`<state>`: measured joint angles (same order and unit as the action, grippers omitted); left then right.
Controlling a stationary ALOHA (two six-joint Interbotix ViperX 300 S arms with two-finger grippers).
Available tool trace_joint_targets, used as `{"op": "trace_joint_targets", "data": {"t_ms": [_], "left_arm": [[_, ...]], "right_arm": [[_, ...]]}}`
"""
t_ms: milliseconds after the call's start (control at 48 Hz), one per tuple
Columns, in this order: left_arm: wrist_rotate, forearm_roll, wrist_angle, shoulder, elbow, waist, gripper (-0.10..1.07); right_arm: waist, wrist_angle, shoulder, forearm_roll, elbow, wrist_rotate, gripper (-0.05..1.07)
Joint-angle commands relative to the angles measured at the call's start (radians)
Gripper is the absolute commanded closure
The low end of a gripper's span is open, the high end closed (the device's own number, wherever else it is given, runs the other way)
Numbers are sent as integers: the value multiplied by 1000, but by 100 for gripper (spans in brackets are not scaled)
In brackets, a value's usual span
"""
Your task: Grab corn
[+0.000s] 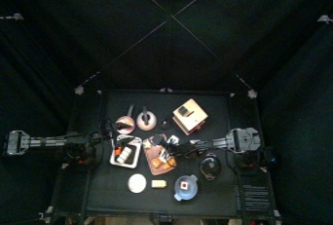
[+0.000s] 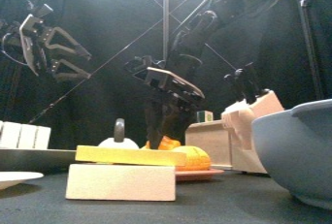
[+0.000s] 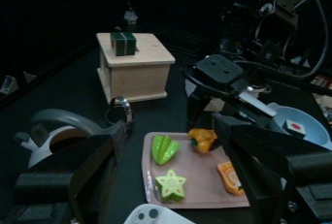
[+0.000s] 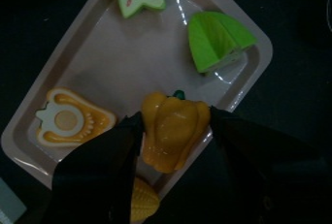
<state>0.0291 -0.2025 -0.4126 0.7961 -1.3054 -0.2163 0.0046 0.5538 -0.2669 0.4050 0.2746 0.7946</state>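
The right gripper [image 4: 176,165] hangs wide open astride the bell pepper [image 4: 173,131] on the tray [image 4: 91,63], its 2 jaws gripping nothing.

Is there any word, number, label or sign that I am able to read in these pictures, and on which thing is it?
No readable text in any view.
The red mark on the white disc is too blurred to read.
The tray and the wooden box carry no writing.
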Motion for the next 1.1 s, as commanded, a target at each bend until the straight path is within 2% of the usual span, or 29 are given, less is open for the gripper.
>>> {"op": "trace_joint_targets", "data": {"t_ms": [0,146,312,479,708,875,1083], "left_arm": [[0,0,-2,5,9,-2,-5],[2,0,-2,6,6,-2,-5],[2,0,-3,9,-2,-6,-5],[2,0,12,26,-5,-6,-5],[2,0,40,40,-6,-11,-5],[2,0,40,40,-8,-12,-5],[2,0,40,40,-8,-18,-5]], "right_arm": [[-6,-81,75,32,17,-8,30],[3,-146,114,110,57,-86,30],[26,-206,132,135,67,-224,30],[54,-336,135,132,84,-368,30],[67,-402,123,132,92,-425,30],[112,-350,94,192,71,-428,30],[130,-103,109,225,-29,-434,30]]}}
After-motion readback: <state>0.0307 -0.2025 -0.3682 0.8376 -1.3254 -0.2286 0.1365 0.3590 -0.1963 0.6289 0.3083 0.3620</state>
